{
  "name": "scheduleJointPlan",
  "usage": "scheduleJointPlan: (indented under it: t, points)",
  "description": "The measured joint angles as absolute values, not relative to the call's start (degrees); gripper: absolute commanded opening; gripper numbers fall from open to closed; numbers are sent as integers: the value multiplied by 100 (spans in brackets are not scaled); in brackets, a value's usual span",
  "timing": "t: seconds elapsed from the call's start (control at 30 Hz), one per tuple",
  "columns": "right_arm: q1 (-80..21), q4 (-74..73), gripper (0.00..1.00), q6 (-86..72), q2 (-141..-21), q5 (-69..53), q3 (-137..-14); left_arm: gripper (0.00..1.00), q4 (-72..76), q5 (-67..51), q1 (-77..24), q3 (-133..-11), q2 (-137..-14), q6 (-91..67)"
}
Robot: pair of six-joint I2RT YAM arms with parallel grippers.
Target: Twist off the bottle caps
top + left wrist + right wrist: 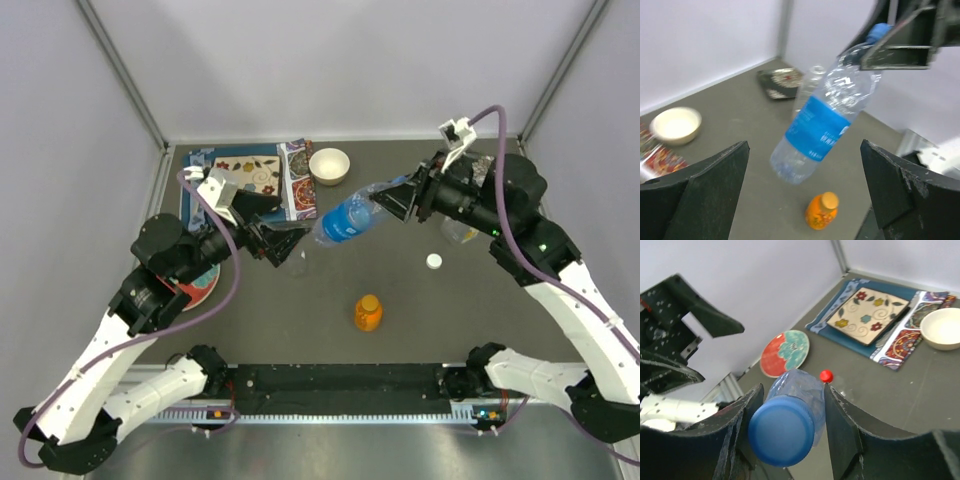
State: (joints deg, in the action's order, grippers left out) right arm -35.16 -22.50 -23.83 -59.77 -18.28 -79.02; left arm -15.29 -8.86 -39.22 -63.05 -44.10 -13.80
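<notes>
Bottle caps first, from the top view: a white cap (433,261) lies loose on the dark grey desk (300,340), and an orange cap (369,300) sits on the short orange bottle (368,318) standing near the front middle. The blue-tinted bottle (348,217) hangs tilted above the desk. Its neck end is in the right hand (397,200) and its base points toward the left hand (290,242), whose fingers stand wide apart and clear of it. A clear bottle (458,231) is partly hidden under the right arm. At the back lie patterned mats (245,175) and a white bowl (329,165), and a red and teal plate (200,285) peeks from under the left arm. Plain pale walls (350,60) with metal corner posts (125,75) close the desk in.

In the left wrist view the two black fingers (705,190) are far apart and hold nothing, with the blue-labelled bottle in the air beyond them. Its blue cap (880,31) is up between the right hand's fingers. The orange bottle stands below on the matte grey surface, and the clear bottle is blurred behind.

In the right wrist view the blue cap fills the gap between the fingers (845,435), which are clamped on the bottle just below it from both sides. A red cap (826,375) shows just past the bottle, near the plate; what it sits on cannot be told. The mats and bowl lie where the grey desk meets the white wall
</notes>
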Motion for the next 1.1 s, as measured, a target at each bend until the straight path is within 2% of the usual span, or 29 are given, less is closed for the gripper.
scheduleJointPlan:
  t: [0.2,0.37,0.83,1.0,1.1]
  points:
    - [-3516,-2272,0,-2644,-5443,-2445,-7699,99,-1105,-2987,-3813,-6698,-4851,-1463]
    - [-3516,-1957,0,-3015,-5144,-2799,-7347,99,-884,-4012,-3813,-6591,-5159,-1542]
    - [-3590,-1382,0,-3640,-5199,-3304,-7129,98,-604,-4574,-3879,-6285,-5618,-1623]
    - [-3922,-1341,0,-3583,-5415,-3194,-7220,98,-550,-4630,-4125,-6285,-5815,-1616]
    - [-4117,-1350,0,-3505,-5544,-3109,-7299,91,-550,-4646,-4209,-6281,-5857,-1581]
